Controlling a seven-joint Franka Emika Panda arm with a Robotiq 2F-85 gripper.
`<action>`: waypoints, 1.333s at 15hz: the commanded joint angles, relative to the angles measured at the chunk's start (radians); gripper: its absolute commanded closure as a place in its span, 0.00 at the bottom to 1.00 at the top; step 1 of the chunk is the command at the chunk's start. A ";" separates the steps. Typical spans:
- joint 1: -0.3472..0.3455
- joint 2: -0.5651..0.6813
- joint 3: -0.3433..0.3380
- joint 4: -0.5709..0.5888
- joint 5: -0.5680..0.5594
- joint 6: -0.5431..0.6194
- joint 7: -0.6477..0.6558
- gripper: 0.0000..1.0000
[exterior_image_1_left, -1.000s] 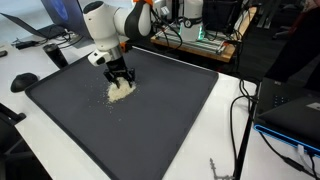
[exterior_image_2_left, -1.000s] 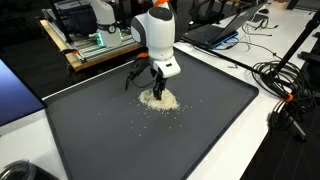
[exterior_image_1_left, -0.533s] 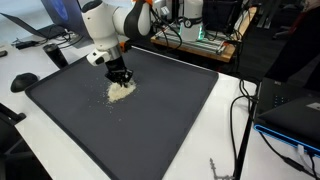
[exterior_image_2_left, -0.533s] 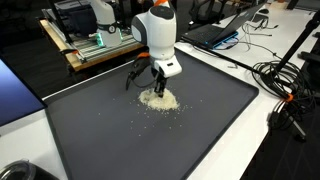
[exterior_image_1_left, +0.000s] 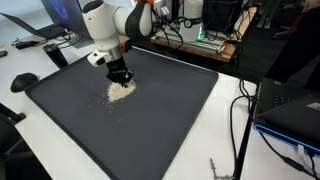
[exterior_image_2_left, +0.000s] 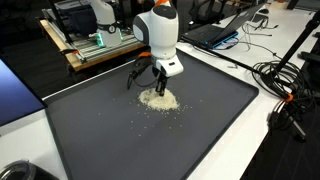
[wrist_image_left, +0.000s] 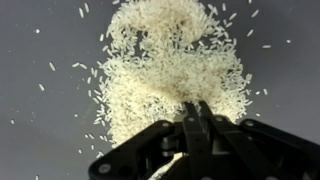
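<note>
The gripper (exterior_image_1_left: 119, 77) has barely moved from one second ago. It stands over the rice pile (exterior_image_1_left: 120, 90) with its fingers together, and in the wrist view the tips are well inside the pile.

- **Left of the pile:** a mouse (exterior_image_1_left: 22, 81), off the mat (exterior_image_1_left: 165, 120).
- **Around the pile:** loose grains (wrist_image_left: 50, 66).
- **Right of the pile:** cables (exterior_image_1_left: 240, 105), well apart.

Nothing lies between gripper and pile.

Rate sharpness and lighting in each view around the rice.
Wrist view: rice well exposed at the centre, grains distinct; gripper dark and soft. In both exterior views: even light, no glare, rice small and coarse on the mat.
</note>
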 joint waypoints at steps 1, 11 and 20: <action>0.024 -0.002 -0.024 0.015 -0.032 -0.041 0.028 0.62; 0.032 -0.005 -0.032 0.022 -0.043 -0.054 0.033 0.00; 0.076 -0.080 -0.063 0.020 -0.072 -0.138 0.140 0.00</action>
